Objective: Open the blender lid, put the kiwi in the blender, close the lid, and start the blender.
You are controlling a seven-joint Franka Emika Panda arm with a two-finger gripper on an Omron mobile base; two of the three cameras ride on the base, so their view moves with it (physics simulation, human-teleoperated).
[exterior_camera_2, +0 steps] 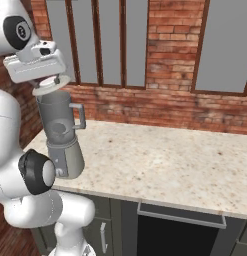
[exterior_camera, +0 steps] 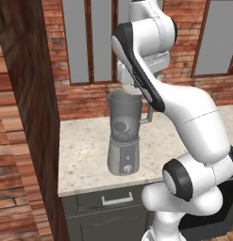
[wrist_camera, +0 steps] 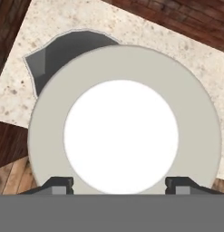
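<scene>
Grey blender lid (wrist_camera: 124, 136) | pinched by hand (wrist_camera: 120, 183), seemingly above blender (exterior_camera: 123, 136) | no writing legible

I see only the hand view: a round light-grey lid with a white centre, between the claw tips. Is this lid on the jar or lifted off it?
Observer: Lifted. The round light-grey blender lid hangs tilted just above the rim of the translucent grey blender jar.
Operator: Is the kiwi inside?
Observer: A small dark round shape sits low in the jar; I cannot tell if it is the kiwi.
Operator: Where does the handle point?
Observer: The side handle points right, along the speckled beige counter.
</scene>
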